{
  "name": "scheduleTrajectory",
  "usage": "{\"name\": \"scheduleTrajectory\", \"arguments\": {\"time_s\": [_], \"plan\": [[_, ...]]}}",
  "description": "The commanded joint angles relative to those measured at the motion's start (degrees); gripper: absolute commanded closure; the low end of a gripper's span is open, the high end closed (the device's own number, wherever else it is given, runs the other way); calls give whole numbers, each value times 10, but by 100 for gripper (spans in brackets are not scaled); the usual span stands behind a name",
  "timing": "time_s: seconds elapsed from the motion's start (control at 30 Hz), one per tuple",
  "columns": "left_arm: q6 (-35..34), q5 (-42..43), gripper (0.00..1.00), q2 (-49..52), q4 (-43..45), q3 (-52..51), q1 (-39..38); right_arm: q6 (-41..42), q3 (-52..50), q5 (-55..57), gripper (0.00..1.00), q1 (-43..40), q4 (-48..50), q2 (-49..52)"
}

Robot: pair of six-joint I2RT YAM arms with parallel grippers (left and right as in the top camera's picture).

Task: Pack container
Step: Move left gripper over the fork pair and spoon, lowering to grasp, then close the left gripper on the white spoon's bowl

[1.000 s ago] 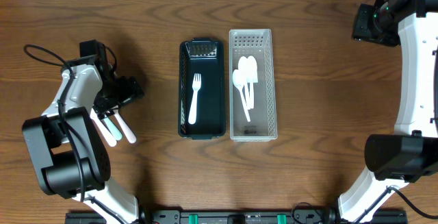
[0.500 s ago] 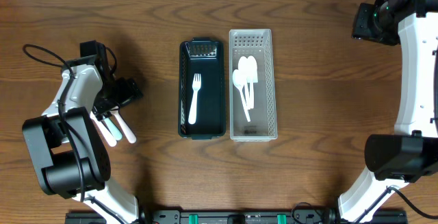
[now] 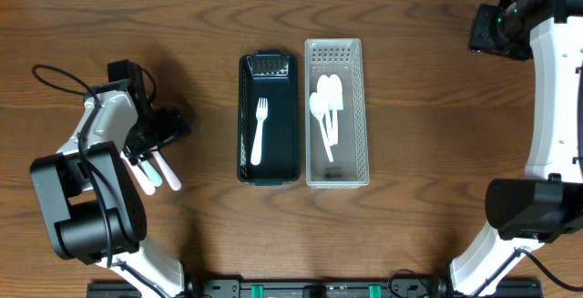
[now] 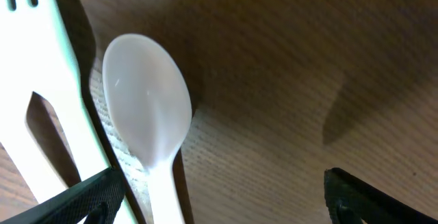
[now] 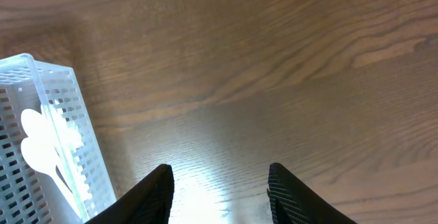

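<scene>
A dark green container (image 3: 270,166) in the table's middle holds one white fork (image 3: 259,130). Beside it on the right a clear perforated container (image 3: 336,175) holds several white spoons (image 3: 325,107). My left gripper (image 3: 153,143) is open, low over loose cutlery (image 3: 157,170) on the table at the left. In the left wrist view a white spoon (image 4: 148,114) lies between the open fingers, nearer the left one, with a pale green fork (image 4: 48,94) beside it. My right gripper (image 3: 499,26) is open and empty at the far right corner.
A black cable (image 3: 56,72) loops near the left arm. The clear container's corner (image 5: 48,142) shows in the right wrist view, left of the open fingers (image 5: 219,190). Both arm bases (image 3: 91,207) stand at the near edge.
My left gripper has shifted slightly toward the near side over the loose cutlery. The right arm has not moved.
</scene>
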Motion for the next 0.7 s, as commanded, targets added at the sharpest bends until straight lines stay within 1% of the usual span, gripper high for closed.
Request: {"name": "scheduleTrajectory", "arguments": {"time_s": [0.0,0.37,0.67], "plan": [[-7,-11,5,6,10,-4,3,-9,-1,10,52,-1,-2,0],[-9,-6,5,71,26,-4,3,-8,0,10,53,-1,-8,0],[-9,-7,6,76,49,15,3,-8,0,10,53,-1,-7,0]]}}
